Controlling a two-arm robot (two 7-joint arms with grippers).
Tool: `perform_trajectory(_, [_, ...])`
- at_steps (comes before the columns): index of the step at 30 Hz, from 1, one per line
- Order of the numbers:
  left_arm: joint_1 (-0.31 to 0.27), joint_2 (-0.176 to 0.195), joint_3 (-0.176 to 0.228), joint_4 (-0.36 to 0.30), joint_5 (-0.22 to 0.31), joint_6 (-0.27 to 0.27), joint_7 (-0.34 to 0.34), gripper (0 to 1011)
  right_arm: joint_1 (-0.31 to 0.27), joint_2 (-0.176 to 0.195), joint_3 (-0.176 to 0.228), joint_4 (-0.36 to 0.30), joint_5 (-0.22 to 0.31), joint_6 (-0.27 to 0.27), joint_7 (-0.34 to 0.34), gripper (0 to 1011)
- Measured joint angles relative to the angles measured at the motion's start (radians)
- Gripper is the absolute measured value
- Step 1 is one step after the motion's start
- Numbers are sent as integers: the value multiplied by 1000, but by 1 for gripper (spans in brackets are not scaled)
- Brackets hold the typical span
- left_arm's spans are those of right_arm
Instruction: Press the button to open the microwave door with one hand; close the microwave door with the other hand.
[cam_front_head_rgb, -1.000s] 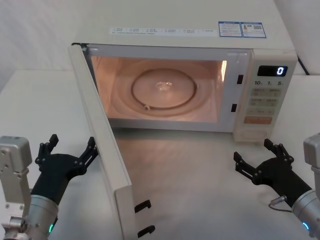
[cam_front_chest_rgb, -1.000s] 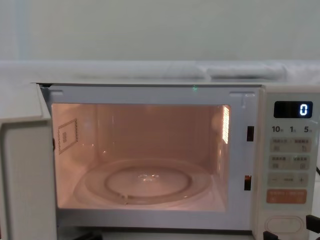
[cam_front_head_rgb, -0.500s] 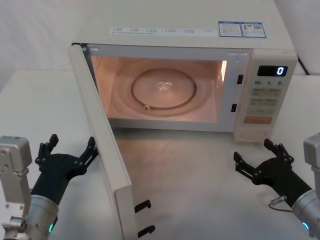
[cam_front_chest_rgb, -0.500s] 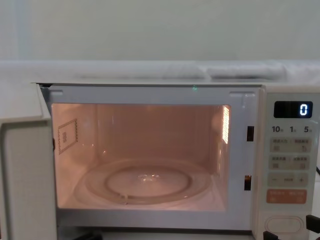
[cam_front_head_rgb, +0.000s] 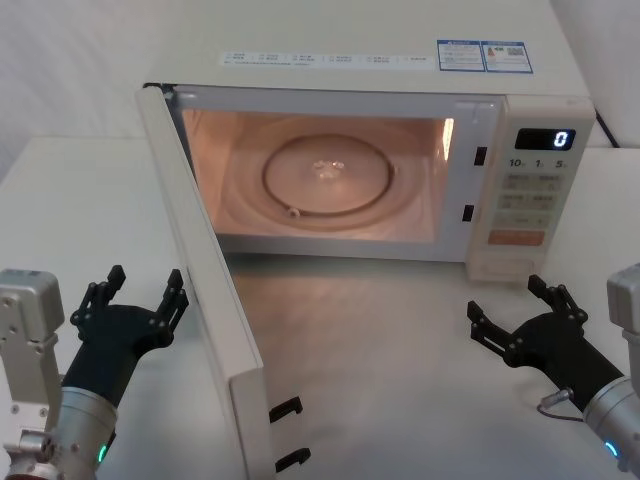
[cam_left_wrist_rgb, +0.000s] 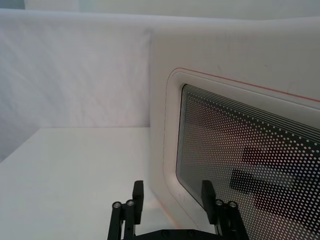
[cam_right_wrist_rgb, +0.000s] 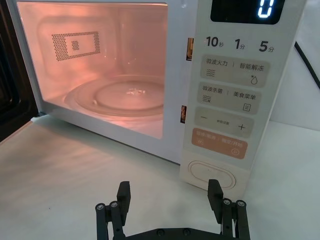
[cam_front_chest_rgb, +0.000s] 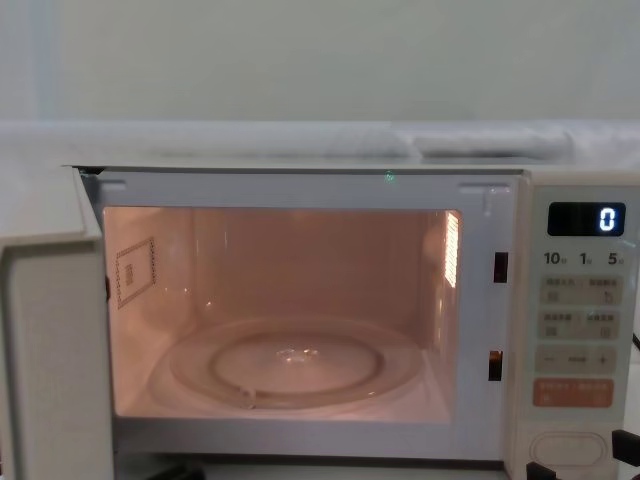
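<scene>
The cream microwave (cam_front_head_rgb: 360, 70) stands at the back of the table, cavity lit, display showing 0. Its door (cam_front_head_rgb: 215, 320) is swung wide open toward the front left; the left wrist view shows its outer face and dotted window (cam_left_wrist_rgb: 240, 150). My left gripper (cam_front_head_rgb: 145, 285) is open just left of the door's outer face, with its fingers (cam_left_wrist_rgb: 138, 192) a little apart from it. My right gripper (cam_front_head_rgb: 503, 298) is open low in front of the control panel, short of the wide cream button (cam_right_wrist_rgb: 214, 173), which also sits at the panel's foot in the head view (cam_front_head_rgb: 497, 267).
A glass turntable (cam_front_head_rgb: 328, 178) lies inside the cavity. The white table (cam_front_head_rgb: 380, 350) stretches in front of the oven. A thin cable (cam_front_head_rgb: 555, 405) loops by my right wrist and a black cord (cam_front_head_rgb: 605, 130) runs behind the oven's right side.
My left gripper has drawn slightly left, off the door's outer face. The door and my right gripper have not moved.
</scene>
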Motion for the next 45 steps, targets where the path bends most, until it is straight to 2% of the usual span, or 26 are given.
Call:
perform_trajectory(2, [0,0,0,0,0,0,0,722,0,0,0,0,0,0,0,1002])
perform_trajectory(3, [0,0,0,0,0,0,0,660,0,0,0,0,0,0,0,1002])
perform_trajectory(5, [0,0,0,0,0,0,0,621,0,0,0,0,0,0,0,1002])
perform_trajectory(6, [0,0,0,0,0,0,0,561,0,0,0,0,0,0,0,1002])
perform_trajectory(7, [0,0,0,0,0,0,0,561,0,0,0,0,0,0,0,1002])
perform_trajectory(9, [0,0,0,0,0,0,0,453,0,0,0,0,0,0,0,1002])
perform_trajectory(10, [0,0,0,0,0,0,0,453,0,0,0,0,0,0,0,1002])
perform_trajectory(12, [0,0,0,0,0,0,0,371,0,0,0,0,0,0,0,1002])
perform_trajectory(13, [0,0,0,0,0,0,0,371,0,0,0,0,0,0,0,1002])
perform_trajectory(16, [0,0,0,0,0,0,0,237,0,0,0,0,0,0,0,1002])
perform_trajectory(21, [0,0,0,0,0,0,0,112,0,0,0,0,0,0,0,1002])
perform_trajectory(24, [0,0,0,0,0,0,0,4,0,0,0,0,0,0,0,1002])
perform_trajectory(45, [0,0,0,0,0,0,0,0,0,0,0,0,0,0,0,1002])
